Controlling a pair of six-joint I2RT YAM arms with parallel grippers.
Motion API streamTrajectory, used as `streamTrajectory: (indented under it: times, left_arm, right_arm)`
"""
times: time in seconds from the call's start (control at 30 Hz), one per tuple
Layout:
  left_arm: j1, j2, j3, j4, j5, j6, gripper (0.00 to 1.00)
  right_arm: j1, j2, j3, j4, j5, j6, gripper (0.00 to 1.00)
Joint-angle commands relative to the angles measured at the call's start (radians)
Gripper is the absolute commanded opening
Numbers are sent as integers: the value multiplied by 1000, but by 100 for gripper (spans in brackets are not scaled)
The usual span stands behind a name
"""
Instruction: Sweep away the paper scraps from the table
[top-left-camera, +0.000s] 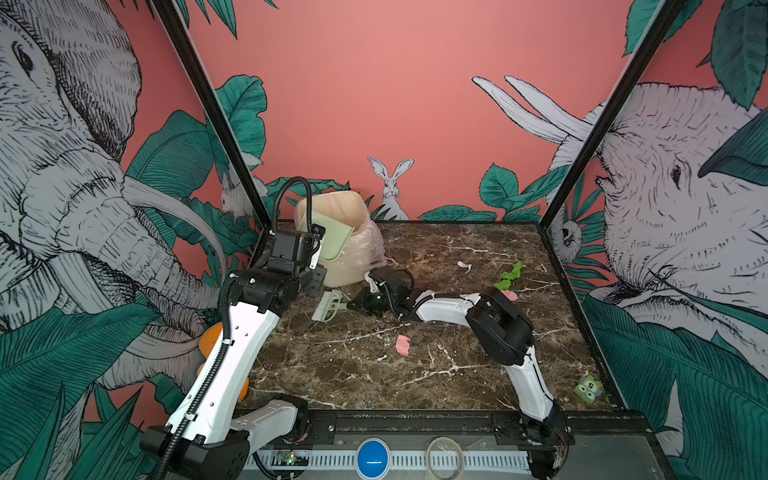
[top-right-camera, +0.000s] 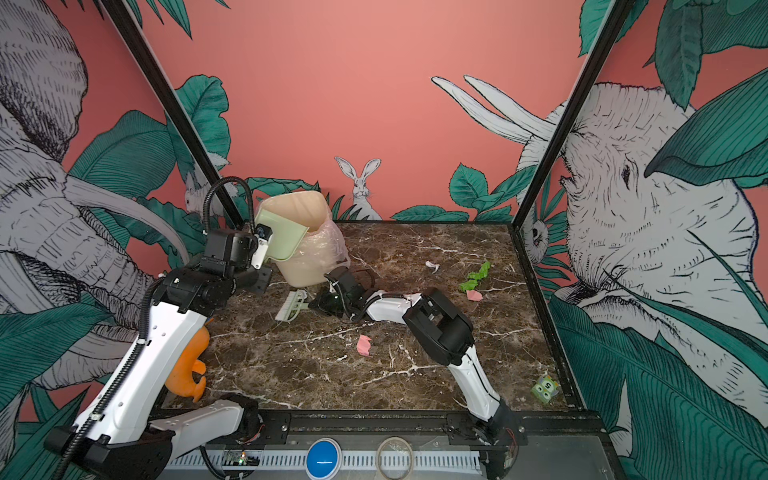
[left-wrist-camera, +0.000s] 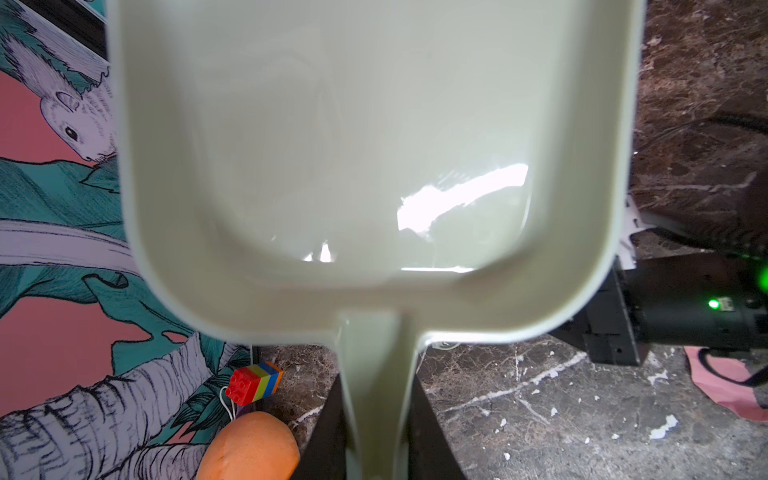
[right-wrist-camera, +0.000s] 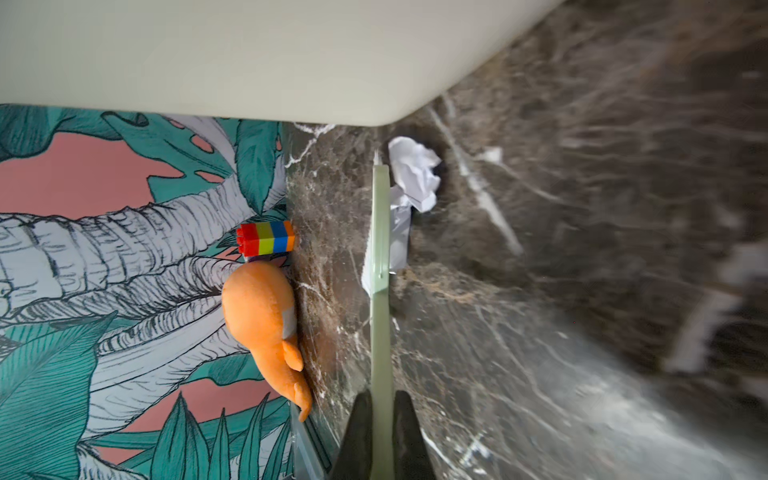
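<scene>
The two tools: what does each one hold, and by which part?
The left tool holds the dustpan by its handle; the right tool holds the brush by its handle.

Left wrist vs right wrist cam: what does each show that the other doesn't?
Only left wrist: the dustpan, empty inside, its handle in the left gripper, and a pink paper scrap. Only right wrist: the right gripper shut on the brush handle, a white paper scrap beside the brush, and the bin wall. Both: the table, a striped toy brick, an orange plush toy.
</scene>
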Motion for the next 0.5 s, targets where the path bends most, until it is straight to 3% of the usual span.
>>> streamTrajectory:
  times: [0.0,0.2,0.47]
  left_arm:
    - [8,-7,2,-16,14,-1,15]
    - [8,-3,3,-11,28,-6,15]
    - [8,9,0,8,57,-13,16]
  right_arm:
    - [-27,-100,-123,57,114,172,0]
    - [-74,-303,-400,85,166,216,0]
    - [-157,-656,-695,-71,196,214,0]
